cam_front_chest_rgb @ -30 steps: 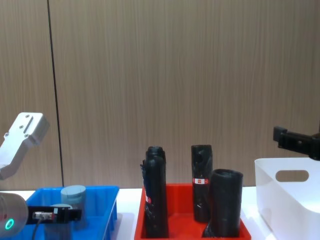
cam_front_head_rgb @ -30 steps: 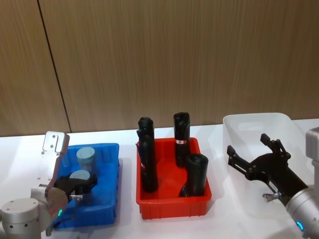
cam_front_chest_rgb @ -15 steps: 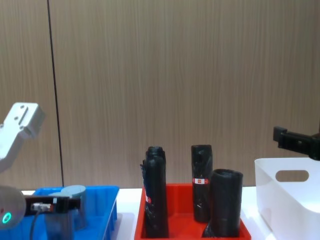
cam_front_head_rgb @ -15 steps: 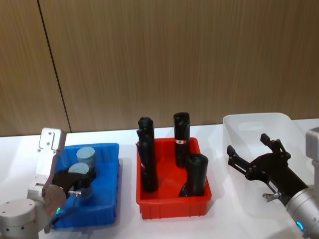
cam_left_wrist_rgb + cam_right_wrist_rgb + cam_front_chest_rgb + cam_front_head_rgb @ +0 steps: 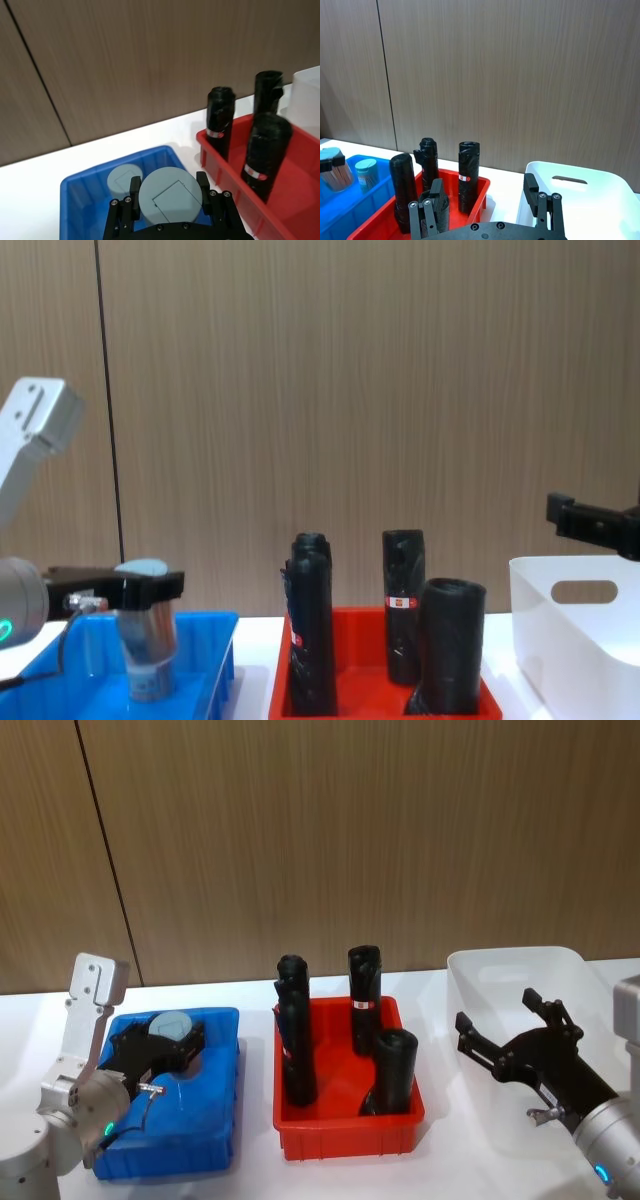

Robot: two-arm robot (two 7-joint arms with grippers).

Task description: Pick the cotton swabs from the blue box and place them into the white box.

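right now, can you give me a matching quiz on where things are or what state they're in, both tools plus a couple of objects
Things:
1. left tool
2. right tool
3. black rolls
4. loose swab tub

States:
a. standing in the red bin
b. open, holding nothing
c. standing in the blue box
d. shut on the other swab tub

Pairs: 1-d, 2-b, 3-a, 4-c
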